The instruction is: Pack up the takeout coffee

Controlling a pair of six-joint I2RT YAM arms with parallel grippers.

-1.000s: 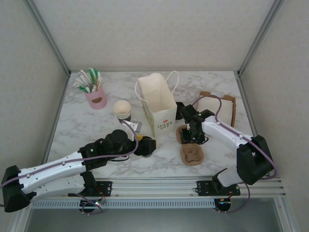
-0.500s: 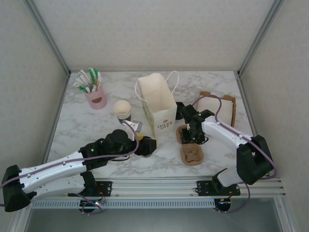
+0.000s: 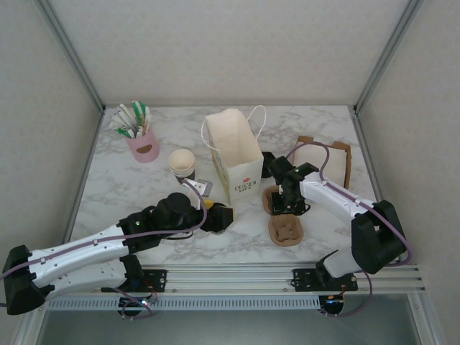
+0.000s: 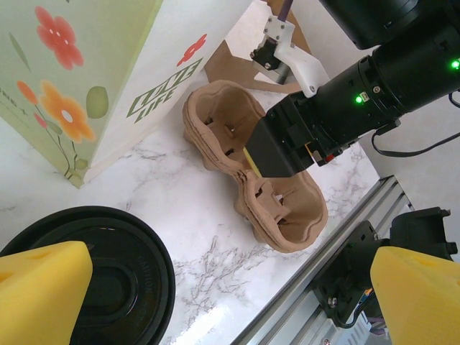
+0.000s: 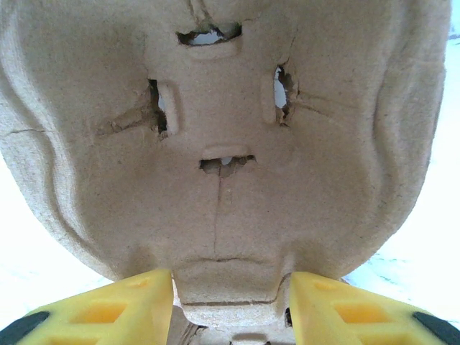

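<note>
Where the near rail carries both arm bases, I start at the left arm, which reaches in over the marble table (image 3: 115,194). The left gripper (image 3: 214,210) comes first, its yellow fingers (image 4: 43,287) spread as wide as they go and holding nothing. Its wrist camera looks at a slant over the takeout coffee (image 4: 115,287). The round black lid sits low between those fingers, close against one of them, though I can't tell if it touches. The cup stands on the marble outside the paper bag (image 3: 233,154), just on the near side of the bag's flowered wall, and apart from the pulp cup carrier (image 3: 286,230) to its right. The right gripper (image 3: 282,201) is down on that carrier, jaws closing on a ridge of the brown pulp, with the pads on either side. Beyond, the bag stands upright with its mouth open. To its left is a lidless cup (image 3: 182,159) with a cream top, and further back-left a pink holder (image 3: 144,147) of sticks. At the far right lies a brown cardboard tray (image 3: 338,162).
</note>
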